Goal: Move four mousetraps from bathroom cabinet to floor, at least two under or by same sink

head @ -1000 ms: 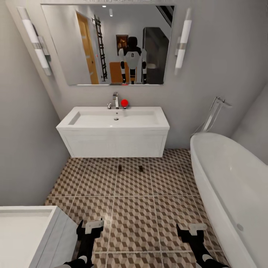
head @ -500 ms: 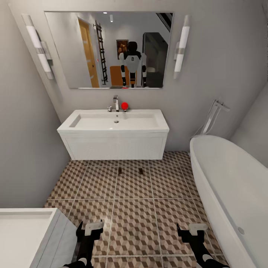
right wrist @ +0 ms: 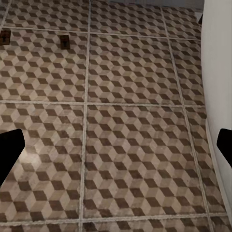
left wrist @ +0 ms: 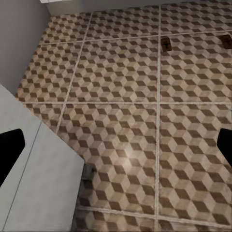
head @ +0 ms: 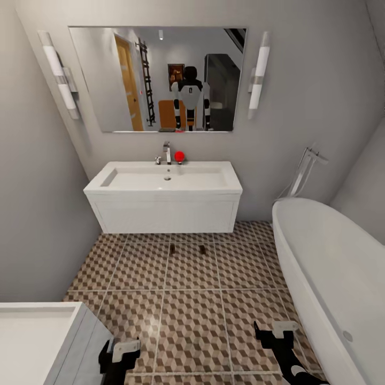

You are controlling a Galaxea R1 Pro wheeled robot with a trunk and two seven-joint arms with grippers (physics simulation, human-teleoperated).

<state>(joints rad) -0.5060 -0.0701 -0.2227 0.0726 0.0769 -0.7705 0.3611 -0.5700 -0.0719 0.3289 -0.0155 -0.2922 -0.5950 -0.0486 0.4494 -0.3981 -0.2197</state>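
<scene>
Both grippers, left gripper [head: 118,357] and right gripper [head: 274,332], spread wide, empty. Two mousetraps [head: 172,248] [head: 202,248] on floor [head: 192,321] well ahead, just before sink [head: 163,184].

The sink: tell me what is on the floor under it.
Just in front of the sink, two mousetraps lie on the bathroom floor. Directly underneath is hidden by the vanity.

1. The sink [head: 163,184] hangs on the far wall, with a mirror [head: 158,79] above it
2. Two mousetraps [head: 172,248] [head: 202,249] lie side by side on the bathroom floor [head: 192,310], just in front of the sink
3. A bathtub [head: 331,278] stands along the right
4. A white unit [head: 48,342] sits near left, beside the left gripper [head: 120,355]
5. The right gripper [head: 275,332] hangs near the bathtub
</scene>
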